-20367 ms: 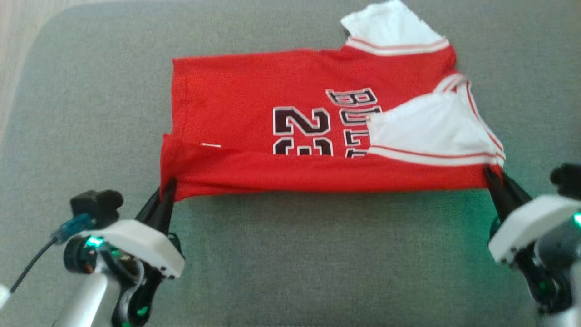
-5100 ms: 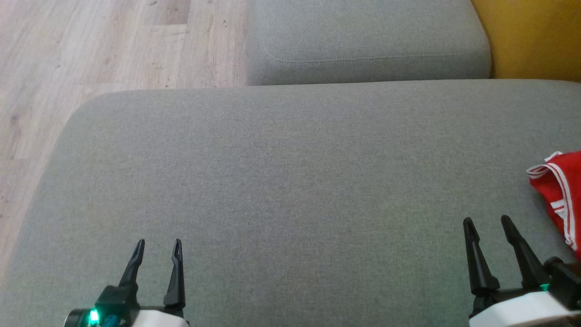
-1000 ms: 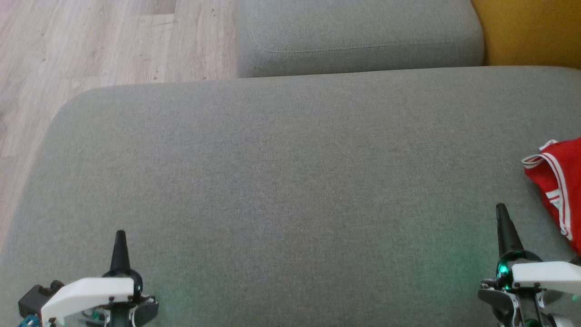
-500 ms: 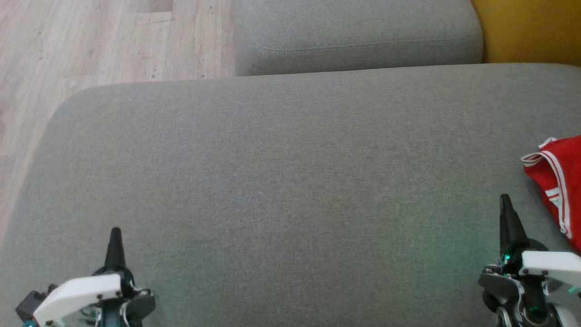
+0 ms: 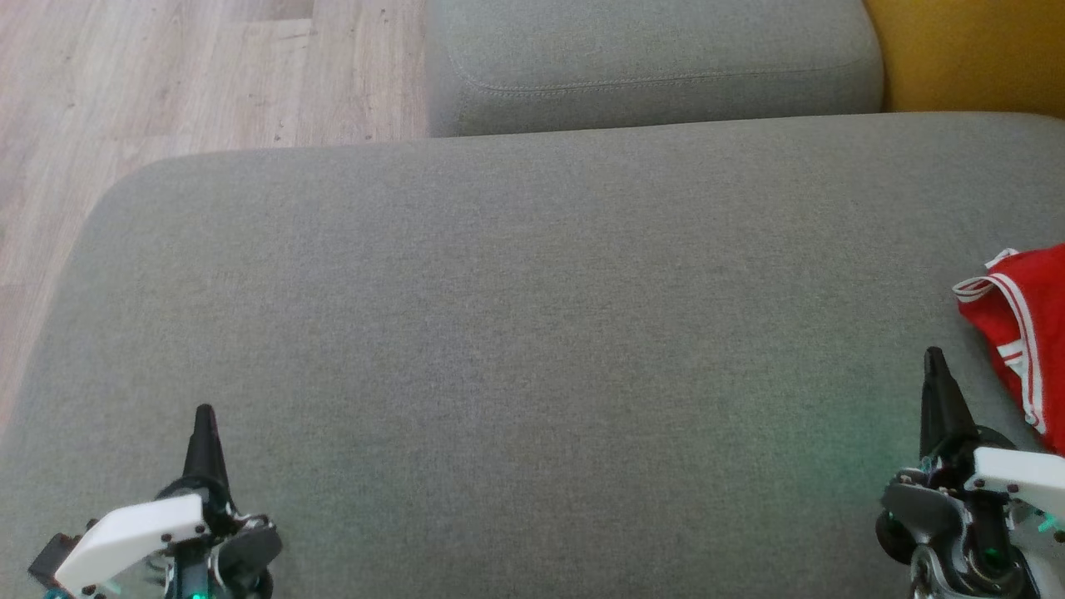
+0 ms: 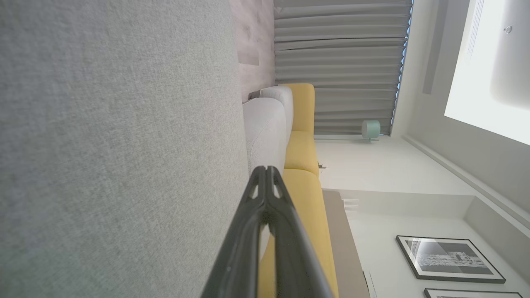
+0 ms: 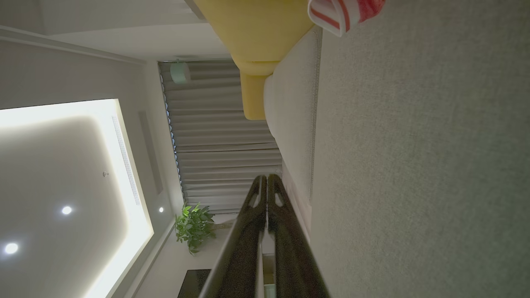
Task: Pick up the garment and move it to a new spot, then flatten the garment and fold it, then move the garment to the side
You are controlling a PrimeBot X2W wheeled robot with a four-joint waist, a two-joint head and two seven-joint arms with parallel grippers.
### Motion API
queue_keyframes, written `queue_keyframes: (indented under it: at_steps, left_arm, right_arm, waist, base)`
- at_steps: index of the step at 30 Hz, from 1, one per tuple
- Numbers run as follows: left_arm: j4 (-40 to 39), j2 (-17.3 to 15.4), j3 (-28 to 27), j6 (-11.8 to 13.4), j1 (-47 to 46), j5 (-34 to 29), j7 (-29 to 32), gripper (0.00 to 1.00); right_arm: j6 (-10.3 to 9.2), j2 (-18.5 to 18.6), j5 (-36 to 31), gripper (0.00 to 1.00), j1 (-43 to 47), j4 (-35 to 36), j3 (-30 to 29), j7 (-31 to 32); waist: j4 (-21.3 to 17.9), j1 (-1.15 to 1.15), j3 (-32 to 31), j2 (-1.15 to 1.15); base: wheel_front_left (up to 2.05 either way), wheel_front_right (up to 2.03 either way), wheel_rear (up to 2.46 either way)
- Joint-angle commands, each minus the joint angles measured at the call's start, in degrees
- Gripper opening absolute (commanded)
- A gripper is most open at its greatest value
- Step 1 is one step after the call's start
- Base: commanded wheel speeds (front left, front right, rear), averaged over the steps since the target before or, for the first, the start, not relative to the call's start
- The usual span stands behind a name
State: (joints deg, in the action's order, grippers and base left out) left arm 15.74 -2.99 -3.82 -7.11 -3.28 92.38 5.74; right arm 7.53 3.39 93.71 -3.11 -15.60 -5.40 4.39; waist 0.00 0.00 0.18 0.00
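Since the left tool (image 5: 202, 413) and right tool (image 5: 933, 358) have both closed up empty, with the red-and-white jersey garment (image 5: 1027, 333) parked at the right edge of the grey fabric sofa cushion (image 5: 532, 333), looks done imo.

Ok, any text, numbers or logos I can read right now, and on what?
None can be read.
The red garment shows a striped edge, no lettering on it.
The framed print in the left wrist view is too small and blurred for any wording.
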Motion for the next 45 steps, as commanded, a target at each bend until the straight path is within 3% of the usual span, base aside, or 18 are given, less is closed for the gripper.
queue_keyframes:
  at_steps: [1,45]
  left_arm:
    - [-1.7,-0.3,-2.1,-0.4,-2.9,0.3,0.3,0.0]
    - [-1.7,-0.1,-2.4,-0.4,-2.9,0.0,0.5,0.0]
  right_arm:
    - [-0.04,1.0,0.2,0.0,-2.9,1.7,1.0,0.4]
    - [-0.04,0.4,-0.5,0.0,-3.0,1.6,0.1,1.1]
  waist:
    - [0.0,0.0,0.0,0.0]
    - [0.0,0.0,0.0,0.0]
  base:
    - [0.0,0.0,0.0]
    - [0.0,0.0,0.0]
